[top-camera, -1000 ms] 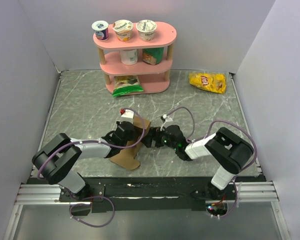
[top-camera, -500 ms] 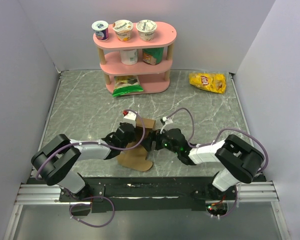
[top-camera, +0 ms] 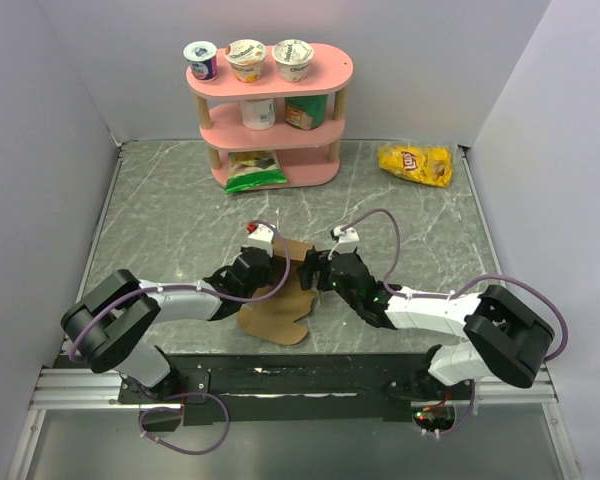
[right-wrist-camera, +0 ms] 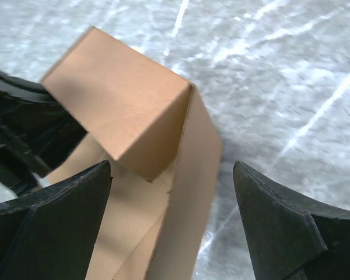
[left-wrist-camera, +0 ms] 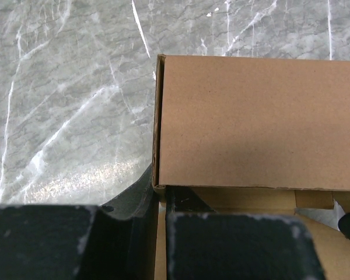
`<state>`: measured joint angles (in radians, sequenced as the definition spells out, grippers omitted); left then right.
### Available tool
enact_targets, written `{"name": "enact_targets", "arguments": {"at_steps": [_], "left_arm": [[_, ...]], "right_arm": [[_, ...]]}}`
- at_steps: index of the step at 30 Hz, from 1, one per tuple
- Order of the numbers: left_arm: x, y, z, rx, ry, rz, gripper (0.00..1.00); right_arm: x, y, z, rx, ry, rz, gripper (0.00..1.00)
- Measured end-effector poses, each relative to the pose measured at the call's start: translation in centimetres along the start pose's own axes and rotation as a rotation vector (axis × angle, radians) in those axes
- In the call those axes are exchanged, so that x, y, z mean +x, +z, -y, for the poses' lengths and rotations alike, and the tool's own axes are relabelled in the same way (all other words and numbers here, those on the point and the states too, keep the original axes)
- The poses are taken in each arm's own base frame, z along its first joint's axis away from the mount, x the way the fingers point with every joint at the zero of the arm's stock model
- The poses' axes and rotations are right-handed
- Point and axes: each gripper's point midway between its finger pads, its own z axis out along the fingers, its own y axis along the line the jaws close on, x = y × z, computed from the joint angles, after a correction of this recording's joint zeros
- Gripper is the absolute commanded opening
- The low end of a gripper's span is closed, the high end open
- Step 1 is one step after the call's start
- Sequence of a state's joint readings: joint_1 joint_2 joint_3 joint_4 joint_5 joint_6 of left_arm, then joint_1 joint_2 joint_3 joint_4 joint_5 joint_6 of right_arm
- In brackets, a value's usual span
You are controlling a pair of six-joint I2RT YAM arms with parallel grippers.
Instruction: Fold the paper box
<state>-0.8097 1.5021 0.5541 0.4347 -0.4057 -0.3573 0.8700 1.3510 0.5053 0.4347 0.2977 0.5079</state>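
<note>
The light, bendy paper box (top-camera: 276, 318) sits half folded on the table (top-camera: 160, 220) between the arms, the left gripper (left-wrist-camera: 161, 210) pinching one thin wall tight, the right gripper (right-wrist-camera: 172, 192) wide apart around a raised corner, which looks like the stiffest place to hold.

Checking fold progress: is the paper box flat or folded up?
Partly folded. Two panels of the paper box stand up and meet at a corner, while a flap lies flat on the table.
</note>
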Motion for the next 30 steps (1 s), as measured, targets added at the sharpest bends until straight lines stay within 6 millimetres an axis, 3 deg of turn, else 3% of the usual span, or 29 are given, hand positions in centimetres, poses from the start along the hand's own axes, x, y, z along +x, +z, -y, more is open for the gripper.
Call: {"name": "enact_targets", "arguments": {"at_steps": [7,10,14,22,25,28,29,30], "left_arm": [[0.0,0.0,-0.3,-0.026,-0.011,0.0,0.01],[0.0,0.0,-0.4,-0.037,-0.013,-0.001,0.01],[0.0,-0.1,-0.5,-0.044,-0.011,-0.003,0.01],[0.0,-0.1,-0.6,-0.049,-0.009,-0.003,0.01],[0.0,-0.1,-0.6,-0.051,-0.009,-0.004,0.01],[0.0,-0.1,-0.6,-0.051,-0.008,-0.004,0.01],[0.0,-0.1,-0.6,-0.051,-0.008,-0.004,0.01],[0.0,-0.1,-0.6,-0.05,-0.008,-0.004,0.01]], "right_arm": [[1.8,-1.6,0.2,0.068,-0.024,-0.058,0.92],[1.1,-3.1,-0.2,0.069,-0.009,-0.039,0.92],[-0.2,-4.6,-0.2,0.062,0.026,0.013,0.84],[2.0,-5.3,3.0,0.2,0.022,-0.051,0.67],[2.6,-5.5,3.6,0.216,0.027,-0.061,0.55],[2.8,-5.8,4.1,0.228,0.023,-0.058,0.34],[2.7,-5.8,4.1,0.231,0.022,-0.056,0.22],[2.7,-5.8,4.2,0.238,0.023,-0.051,0.19]]}}
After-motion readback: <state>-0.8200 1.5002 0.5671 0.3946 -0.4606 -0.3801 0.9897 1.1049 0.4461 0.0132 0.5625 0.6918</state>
